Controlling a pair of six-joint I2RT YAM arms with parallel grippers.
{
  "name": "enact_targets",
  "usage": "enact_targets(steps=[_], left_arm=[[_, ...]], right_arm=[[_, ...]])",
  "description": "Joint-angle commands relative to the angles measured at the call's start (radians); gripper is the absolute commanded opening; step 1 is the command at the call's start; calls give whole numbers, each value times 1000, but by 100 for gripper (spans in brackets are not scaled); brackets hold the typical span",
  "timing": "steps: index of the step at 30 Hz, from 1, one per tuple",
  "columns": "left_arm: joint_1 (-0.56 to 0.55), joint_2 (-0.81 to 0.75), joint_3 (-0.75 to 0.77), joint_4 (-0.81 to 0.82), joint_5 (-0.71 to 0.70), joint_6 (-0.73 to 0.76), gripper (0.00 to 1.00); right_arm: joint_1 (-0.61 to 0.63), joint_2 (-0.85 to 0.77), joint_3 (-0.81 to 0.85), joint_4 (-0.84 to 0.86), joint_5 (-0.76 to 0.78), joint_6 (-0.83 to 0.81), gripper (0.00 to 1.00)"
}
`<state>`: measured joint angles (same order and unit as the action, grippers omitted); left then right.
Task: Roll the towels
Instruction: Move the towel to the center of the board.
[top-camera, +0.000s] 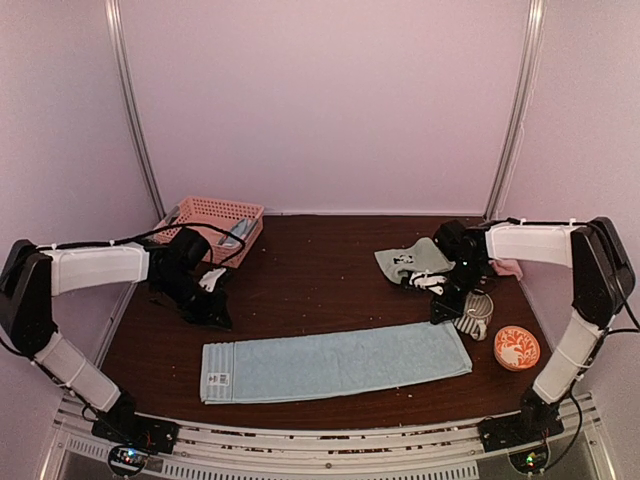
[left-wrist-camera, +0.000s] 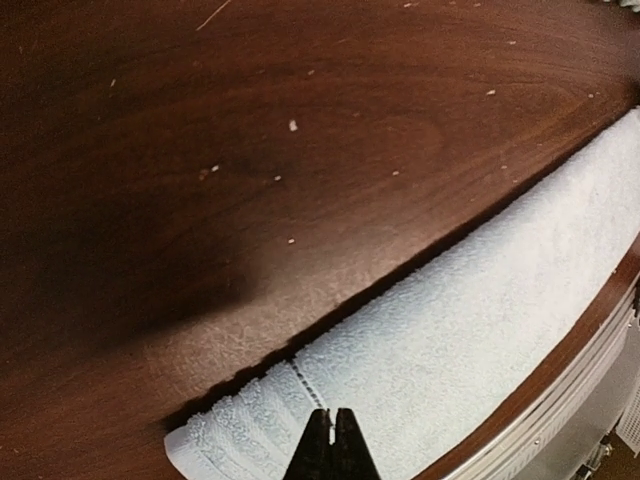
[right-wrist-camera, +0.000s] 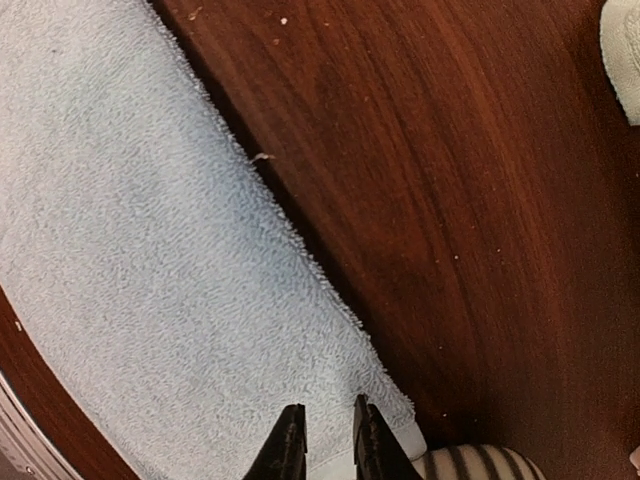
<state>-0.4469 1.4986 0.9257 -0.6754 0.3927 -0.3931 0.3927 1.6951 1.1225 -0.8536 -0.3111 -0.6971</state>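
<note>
Striped ceramic mug (top-camera: 474, 313), orange patterned bowl (top-camera: 517, 348) beside long light-blue terry towel (top-camera: 335, 362). Left gripper (left-wrist-camera: 331, 445) closed near left end; right gripper (right-wrist-camera: 322, 435) slightly parted at right corner.

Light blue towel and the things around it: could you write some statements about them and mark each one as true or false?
1. The light blue towel lies flat and unrolled on the table. True.
2. The pink basket stands at the table's right side. False: it stands at the back left.
3. The left pincer is shut. True.
4. The right pincer grips the sage green towel. False: it hangs over the light blue towel's end, slightly open, holding nothing.
5. The orange patterned bowl sits inside the basket. False: it stands at the right, near the striped mug.
</note>
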Motion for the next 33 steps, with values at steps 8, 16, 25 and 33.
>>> enact_targets(steps=[8, 16, 25, 33], left_arm=[[-5, 130, -82, 74, -142, -70, 0], [-5, 130, -57, 61, -265, -98, 0], [-6, -93, -48, 55, -332, -154, 0], [-14, -131, -200, 48, -163, -213, 0]], right_arm=[[29, 71, -5, 60, 133, 73, 15], [45, 108, -25, 88, 151, 98, 15], [46, 77, -7, 100, 133, 130, 16], [47, 36, -51, 87, 195, 145, 15]])
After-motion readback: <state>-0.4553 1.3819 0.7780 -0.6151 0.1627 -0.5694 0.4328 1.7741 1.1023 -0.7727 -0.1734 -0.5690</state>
